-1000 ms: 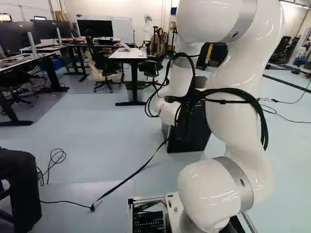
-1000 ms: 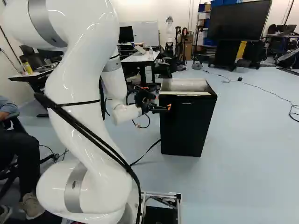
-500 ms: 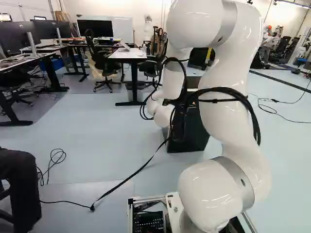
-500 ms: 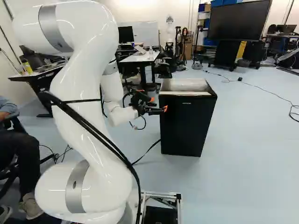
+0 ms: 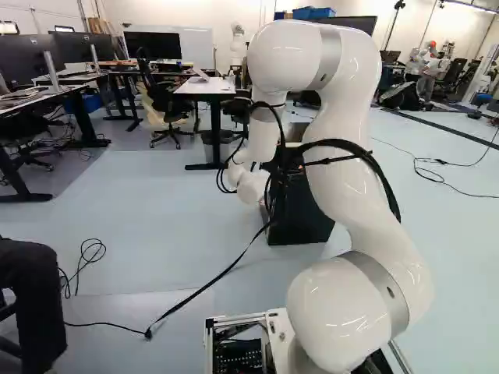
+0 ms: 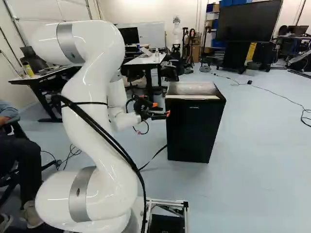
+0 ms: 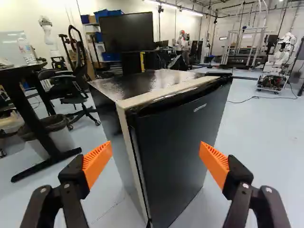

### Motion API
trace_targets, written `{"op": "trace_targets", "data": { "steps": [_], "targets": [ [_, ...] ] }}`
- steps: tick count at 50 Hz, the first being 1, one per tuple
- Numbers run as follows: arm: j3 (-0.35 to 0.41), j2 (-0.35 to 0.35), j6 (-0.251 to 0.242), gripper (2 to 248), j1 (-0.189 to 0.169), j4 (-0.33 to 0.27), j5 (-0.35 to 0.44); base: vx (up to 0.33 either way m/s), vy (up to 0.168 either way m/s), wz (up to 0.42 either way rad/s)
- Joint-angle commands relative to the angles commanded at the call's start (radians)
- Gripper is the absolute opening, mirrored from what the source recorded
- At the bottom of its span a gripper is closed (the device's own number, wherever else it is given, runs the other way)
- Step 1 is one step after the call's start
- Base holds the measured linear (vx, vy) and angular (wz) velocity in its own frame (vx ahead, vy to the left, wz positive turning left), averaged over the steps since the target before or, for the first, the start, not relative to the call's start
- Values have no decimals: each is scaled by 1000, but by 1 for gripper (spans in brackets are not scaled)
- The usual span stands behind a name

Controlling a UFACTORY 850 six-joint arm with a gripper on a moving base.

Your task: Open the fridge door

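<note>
Fridge: 1 [image 7: 175, 142], box-shaped, standing on the floor [image 6: 252, 160]; smooth black side, shiny mottled top, pale rim.
Door: 1 [image 7: 183, 128], flat, dark, smooth; on the fridge's front, closed against the pale rim.
Gripper: 1 [image 6: 161, 109], black, near the fridge's upper front; its jaws stand wide, holding nothing.
Door from the jaws: ahead of them, and in the wrist view largely in the gap between the 2 fingers.
Pads: 2 [image 7: 97, 163], orange, ribbed, blocky.
Arm: 1 [image 5: 347, 148], white, glossy, rounded, reaching toward the fridge.
Large screen: 1 [image 7: 126, 32], flat, dark, beyond the fridge.
Waste bin: 1 [image 7: 59, 142], between the fridge and a desk leg [image 7: 35, 118].
Office chair: 1 [image 7: 71, 88] with wheels, beyond the bin, off the fridge's side.
Another robot: 1 [image 7: 281, 54] on a wheeled base, well apart from the fridge.
</note>
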Motion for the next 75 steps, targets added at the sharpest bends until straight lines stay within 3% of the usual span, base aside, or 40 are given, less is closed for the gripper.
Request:
{"op": "trace_targets", "data": {
  "steps": [20,39,75],
  "targets": [
    [-112,-69,0,247,19,50,17,0,0,0],
    [-203,-122,0,247,3,98,33,0,0,0],
    [-252,-151,0,247,-43,119,37,0,0,0]
  ]
}}
